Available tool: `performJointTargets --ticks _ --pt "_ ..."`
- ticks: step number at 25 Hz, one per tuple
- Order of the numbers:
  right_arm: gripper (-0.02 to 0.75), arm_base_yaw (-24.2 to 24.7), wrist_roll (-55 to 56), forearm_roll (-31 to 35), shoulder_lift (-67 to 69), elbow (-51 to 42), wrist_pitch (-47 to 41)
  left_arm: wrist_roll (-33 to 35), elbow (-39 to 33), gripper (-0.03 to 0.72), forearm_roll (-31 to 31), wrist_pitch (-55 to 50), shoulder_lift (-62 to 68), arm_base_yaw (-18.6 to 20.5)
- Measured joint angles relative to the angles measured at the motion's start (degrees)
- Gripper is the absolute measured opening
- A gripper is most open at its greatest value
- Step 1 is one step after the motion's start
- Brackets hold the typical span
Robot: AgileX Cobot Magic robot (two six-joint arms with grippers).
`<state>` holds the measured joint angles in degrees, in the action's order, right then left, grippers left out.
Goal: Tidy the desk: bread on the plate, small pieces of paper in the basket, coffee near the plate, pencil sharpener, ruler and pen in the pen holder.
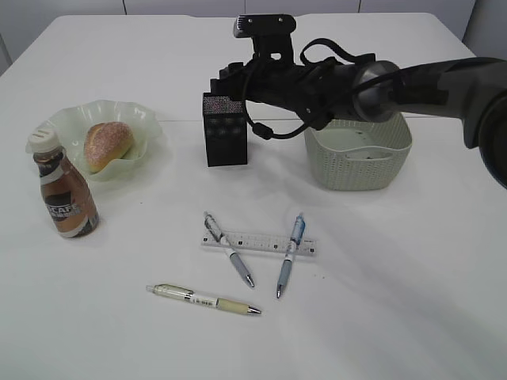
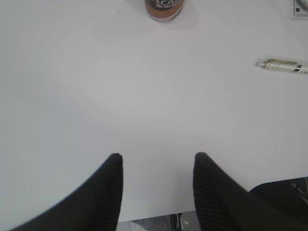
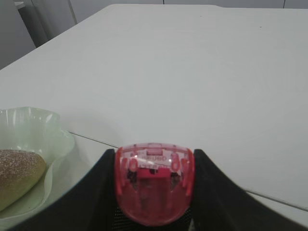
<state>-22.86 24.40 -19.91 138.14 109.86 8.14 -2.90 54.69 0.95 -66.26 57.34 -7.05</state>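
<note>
**Red sharpener held over the mesh cup, pens and ruler on the worktop**

On the far left of the large plain white worktop [image 1: 380, 317] stood the small brown coffee bottle [image 1: 63, 190] with its brown-and-white label and white cap, upright and just beside the pale green translucent glass plate [image 1: 146, 131] with the wavy rim. The oval golden-brown bread roll [image 1: 108, 145], dusted with sugar, lay on that plate.

The left end effector [image 2: 156, 161] hovered above bare worktop near the front edge, its two dark fingers standing about half apart with nothing between them; the bottle's base showed at the top of its wrist view.

Toward the middle front lay a cream-and-clear pen [image 1: 203, 299]. Behind it a short clear plastic ruler [image 1: 259, 243] lay flat, with a grey-barrelled pen [image 1: 228, 248] crossing its left end and a blue-and-white pen [image 1: 290, 255] crossing its right end.

Further back stood the black square mesh pen holder [image 1: 226, 129], upright. The right arm reached across from the right edge, and the right end effector [image 3: 154, 163] was partly closed around a red translucent plastic pencil sharpener [image 3: 154, 185], gripped between its dark fingers. In the exterior view the end effector sat just above the holder's rim, though the sharpener itself was hidden there.

To the right of the holder, partly behind the arm, sat the grey-green perforated oval plastic basket [image 1: 360, 162].
</note>
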Motion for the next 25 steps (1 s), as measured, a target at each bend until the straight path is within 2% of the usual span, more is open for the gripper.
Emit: performJointTargets --ticks 4,10,19,25 --pt "0.31 -0.11 0.13 -0.45 -0.28 0.0 -1.96 0.0 0.0 0.353 0.0 0.0 0.0 0.0" --pt "0.31 -1.58 0.21 -6.19 -1.42 0.0 -2.93 0.0 0.0 0.353 0.0 0.0 0.0 0.0" --pt "0.31 -2.07 0.21 -6.97 -1.42 0.0 -2.53 0.0 0.0 0.353 0.0 -0.37 0.0 0.0" --pt "0.31 -2.07 0.21 -7.11 -1.28 0.0 1.45 0.0 0.0 0.353 0.0 -0.73 0.0 0.0"
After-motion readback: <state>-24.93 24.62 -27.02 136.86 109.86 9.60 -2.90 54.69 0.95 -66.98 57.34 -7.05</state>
